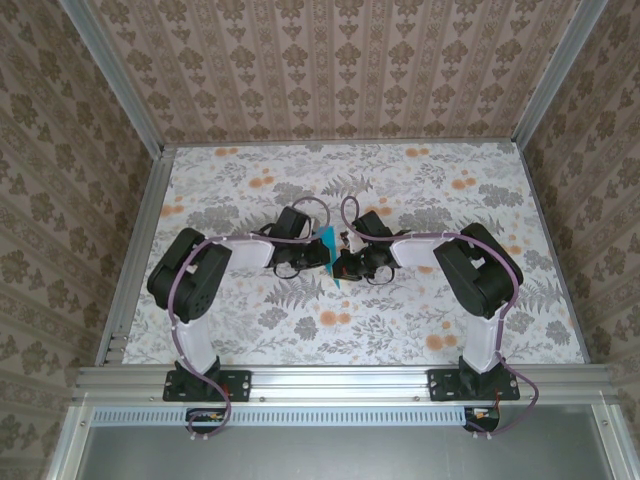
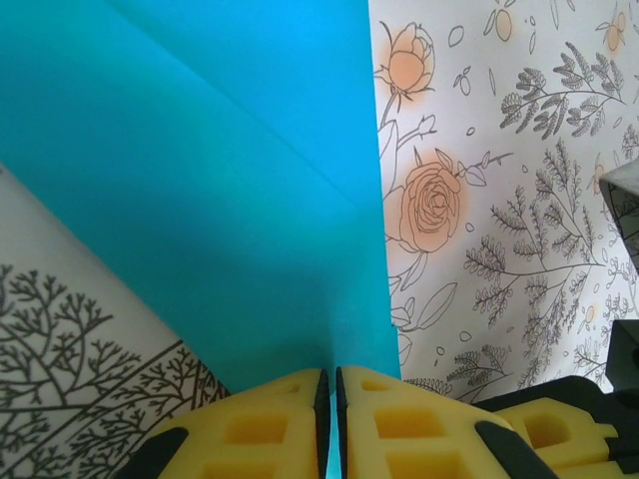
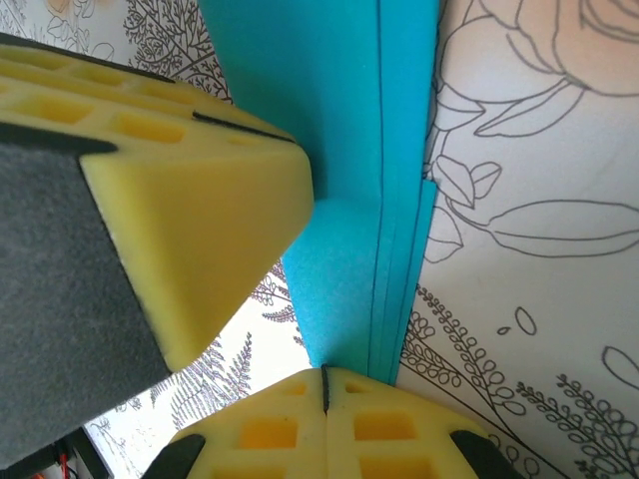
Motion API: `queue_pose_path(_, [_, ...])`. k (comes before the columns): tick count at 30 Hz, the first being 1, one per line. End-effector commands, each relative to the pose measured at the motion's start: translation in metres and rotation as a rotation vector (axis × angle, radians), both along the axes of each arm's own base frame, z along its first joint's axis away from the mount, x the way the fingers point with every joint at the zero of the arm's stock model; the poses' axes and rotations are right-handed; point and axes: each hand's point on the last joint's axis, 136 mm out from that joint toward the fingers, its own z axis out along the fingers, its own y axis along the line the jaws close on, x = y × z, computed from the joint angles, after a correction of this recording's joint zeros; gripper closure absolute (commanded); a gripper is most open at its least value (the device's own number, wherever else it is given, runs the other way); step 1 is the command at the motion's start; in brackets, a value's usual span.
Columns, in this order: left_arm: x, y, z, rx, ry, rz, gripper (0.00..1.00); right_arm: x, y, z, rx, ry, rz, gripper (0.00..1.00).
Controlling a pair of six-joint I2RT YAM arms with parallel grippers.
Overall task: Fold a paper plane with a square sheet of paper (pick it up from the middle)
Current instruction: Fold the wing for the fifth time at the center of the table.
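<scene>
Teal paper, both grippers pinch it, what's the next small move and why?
Probably run the left gripper along the folded edge to tighten the crease: both it and the right gripper are shut on the teal paper, whose layers look fanned.

Left arm [image 1: 190, 280] and right arm [image 1: 480, 275] bent inward, left gripper [image 2: 330, 387] and right gripper [image 3: 324, 384] tip to tip, both pinched closed on paper [image 2: 200, 200].

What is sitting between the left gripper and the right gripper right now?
The folded teal paper, seen from the top camera: it stands in the gap between the left gripper and right gripper, and both are shut on it.
</scene>
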Motion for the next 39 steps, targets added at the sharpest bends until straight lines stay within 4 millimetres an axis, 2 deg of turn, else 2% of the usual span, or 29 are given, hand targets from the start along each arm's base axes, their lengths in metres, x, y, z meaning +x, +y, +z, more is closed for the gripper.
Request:
queue_pose_path(1, [0.024, 0.026, -0.014, 0.082, -0.016, 0.062, 0.86, -0.051, -0.062, -0.062, -0.316, 0.202, -0.033, 0.95])
queue_pose_path(8, [0.054, 0.044, -0.008, 0.059, -0.041, 0.094, 0.86, -0.054, -0.064, -0.066, -0.326, 0.211, -0.030, 0.95])
queue_pose_path(10, [0.060, 0.043, -0.007, 0.053, -0.047, 0.087, 0.86, -0.054, -0.063, -0.065, -0.322, 0.212, -0.029, 0.95])
queue_pose_path(11, [0.070, 0.052, -0.006, 0.056, -0.048, 0.111, 0.86, -0.054, -0.063, -0.065, -0.320, 0.211, -0.029, 0.95])
queue_pose_path(14, [0.081, 0.057, -0.008, 0.074, -0.046, 0.120, 0.86, -0.053, -0.063, -0.066, -0.322, 0.211, -0.030, 0.95])
queue_pose_path(23, [0.104, 0.075, -0.017, 0.141, -0.037, 0.164, 0.86, -0.054, -0.063, -0.066, -0.324, 0.215, -0.030, 0.95])
queue_pose_path(26, [0.112, 0.083, -0.014, 0.170, -0.043, 0.173, 0.86, -0.052, -0.062, -0.064, -0.317, 0.206, -0.031, 0.95])
queue_pose_path(31, [0.127, 0.100, 0.017, 0.173, -0.094, 0.214, 0.84, -0.041, -0.052, -0.051, -0.273, 0.169, -0.033, 0.94])
queue_pose_path(34, [0.129, 0.111, 0.039, 0.171, -0.130, 0.240, 0.82, -0.030, -0.041, -0.036, -0.224, 0.133, -0.031, 0.92])
queue_pose_path(37, [0.121, 0.115, 0.058, 0.158, -0.160, 0.251, 0.79, -0.016, -0.028, -0.014, -0.163, 0.082, -0.027, 0.89])
queue_pose_path(39, [0.111, 0.115, 0.066, 0.140, -0.162, 0.260, 0.76, -0.004, -0.016, 0.013, -0.095, 0.024, -0.022, 0.83])
